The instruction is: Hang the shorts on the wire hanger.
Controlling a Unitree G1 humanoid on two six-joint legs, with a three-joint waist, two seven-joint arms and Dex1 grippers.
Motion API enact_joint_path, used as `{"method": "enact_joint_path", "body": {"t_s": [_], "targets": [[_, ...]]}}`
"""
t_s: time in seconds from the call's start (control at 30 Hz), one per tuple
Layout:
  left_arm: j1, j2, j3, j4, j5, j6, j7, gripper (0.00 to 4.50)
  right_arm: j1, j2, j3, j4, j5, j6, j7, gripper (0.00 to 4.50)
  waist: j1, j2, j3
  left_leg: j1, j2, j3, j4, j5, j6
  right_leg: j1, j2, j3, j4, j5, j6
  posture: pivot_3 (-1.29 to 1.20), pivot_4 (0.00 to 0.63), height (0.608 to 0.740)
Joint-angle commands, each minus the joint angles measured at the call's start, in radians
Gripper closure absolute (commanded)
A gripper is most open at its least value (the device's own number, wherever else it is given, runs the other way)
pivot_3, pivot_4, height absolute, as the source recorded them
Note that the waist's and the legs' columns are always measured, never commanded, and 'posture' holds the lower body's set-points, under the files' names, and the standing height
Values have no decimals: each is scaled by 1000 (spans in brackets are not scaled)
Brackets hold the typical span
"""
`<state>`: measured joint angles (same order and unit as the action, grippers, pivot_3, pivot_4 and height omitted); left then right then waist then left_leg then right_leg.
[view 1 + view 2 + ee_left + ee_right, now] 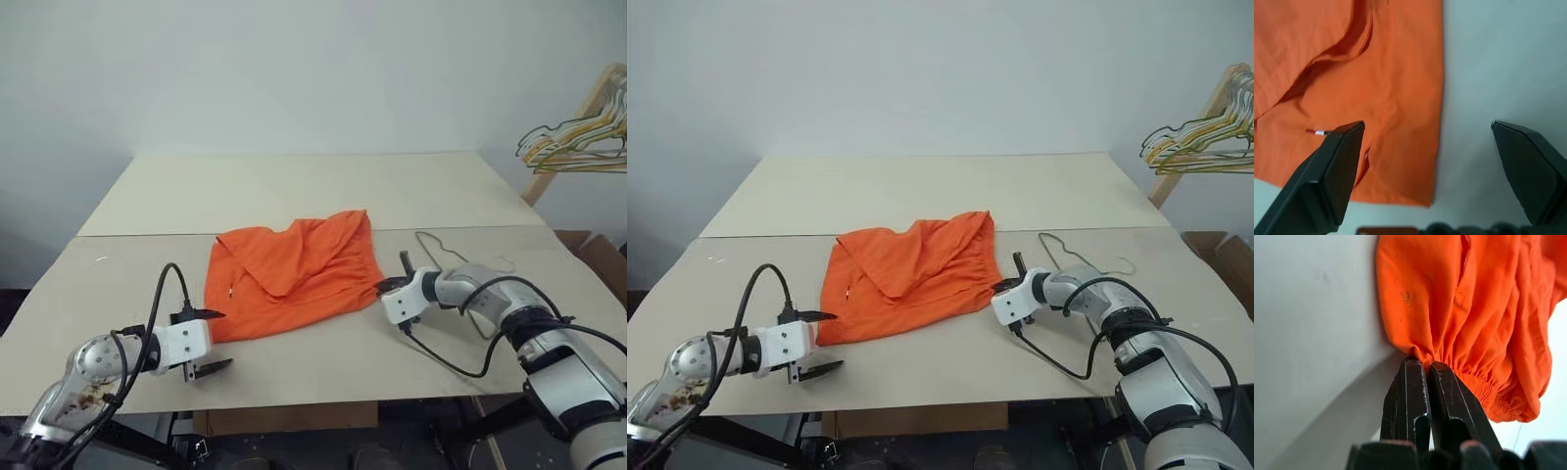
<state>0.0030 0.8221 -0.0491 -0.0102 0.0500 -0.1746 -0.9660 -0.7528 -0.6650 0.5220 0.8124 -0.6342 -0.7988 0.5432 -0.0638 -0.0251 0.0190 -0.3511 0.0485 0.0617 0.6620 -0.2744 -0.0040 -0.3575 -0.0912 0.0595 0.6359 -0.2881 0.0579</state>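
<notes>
I see a pale beige table (294,196) made of two boards butted together, a seam running across its width. The orange shorts (294,269) lie crumpled on the near board, just past the seam's near side. To their right the thin wire hanger (443,253) lies flat on the same board, near the shorts but apart.

Silver-white arms (549,343) — black cables, fingers.

You've got even, soft overhead light, no glare. Short faint shadows sit under the shorts (294,274) on the table (294,196). Head views are sharp; the right wrist view blows out white at one corner.
</notes>
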Motion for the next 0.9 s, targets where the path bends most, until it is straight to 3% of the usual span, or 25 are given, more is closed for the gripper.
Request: {"method": "enact_joint_path", "body": {"t_s": [0.03,0.1,0.5,0.7,0.8,0.9], "targets": [[-67,-22,-51,55,8,24,-18,183,16,-20,-34,-63,44,5,17,4498,2,0,0,0,0,0,0,1,0,0,0,0,1,0,0,7,0,740],[-82,-14,-67,73,10,23,-36,623,30,-24,-39,-89,58,13,28,4500,-2,0,0,0,0,0,1,1,0,0,0,0,3,0,0,3,0,740],[-163,-14,-97,303,68,-95,32,4476,102,-48,-75,-217,123,75,77,4500,-8,0,0,10,0,1,1,4,2,5,1,2,9,1,-2,-25,0,740],[-151,1,-81,306,51,-116,40,4476,139,-57,-97,-279,162,103,97,4500,-9,0,0,11,0,2,1,5,2,4,1,4,10,1,-2,-35,0,740],[-85,55,-50,217,28,-129,16,4476,199,-84,-122,-375,234,124,158,4500,-13,0,0,10,1,2,1,5,2,3,1,5,10,1,-2,-27,0,740],[79,184,27,-44,-216,21,-194,4476,300,-164,-138,-543,393,154,294,4500,-24,0,0,6,2,1,0,4,2,0,1,5,9,1,-2,-12,0,740]]}}
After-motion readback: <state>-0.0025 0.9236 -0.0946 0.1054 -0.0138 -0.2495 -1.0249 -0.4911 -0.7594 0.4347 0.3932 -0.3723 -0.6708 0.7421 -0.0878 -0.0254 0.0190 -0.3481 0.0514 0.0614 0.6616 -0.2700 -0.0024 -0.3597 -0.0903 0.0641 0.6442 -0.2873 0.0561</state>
